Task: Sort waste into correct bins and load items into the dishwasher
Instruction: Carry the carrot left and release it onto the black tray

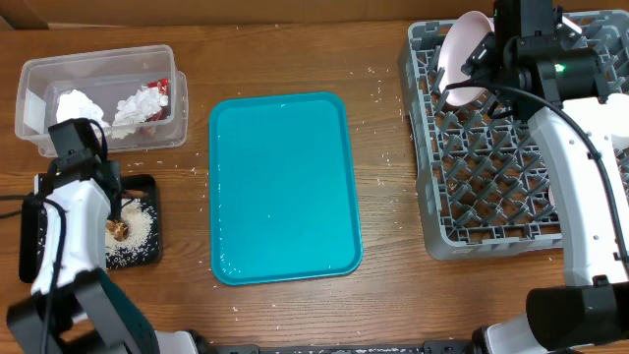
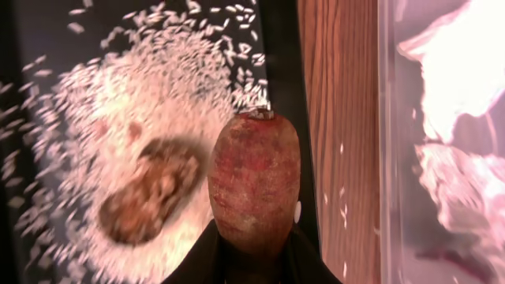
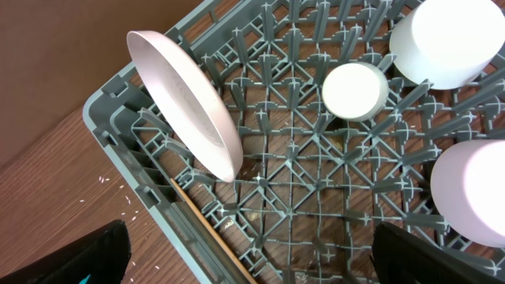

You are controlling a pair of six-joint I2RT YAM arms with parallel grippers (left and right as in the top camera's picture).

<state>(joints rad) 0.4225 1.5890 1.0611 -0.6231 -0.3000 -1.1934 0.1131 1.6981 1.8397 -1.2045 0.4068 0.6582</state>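
My left gripper is shut on the reddish-orange carrot piece. It hangs over the black tray, where white rice grains lie around a brown food lump. Beside it stands the clear tub with crumpled white tissue and the red wrapper. My right gripper stands wide open and empty above the grey dish rack. The pale pink plate stands on edge in the rack's corner. Further in sit a small white cup and a white bowl.
The teal tray lies mid-table. A thin wooden stick rests along the rack's near wall. Another pale round dish sits at the right of the rack. Loose rice grains dot the wood around the trays.
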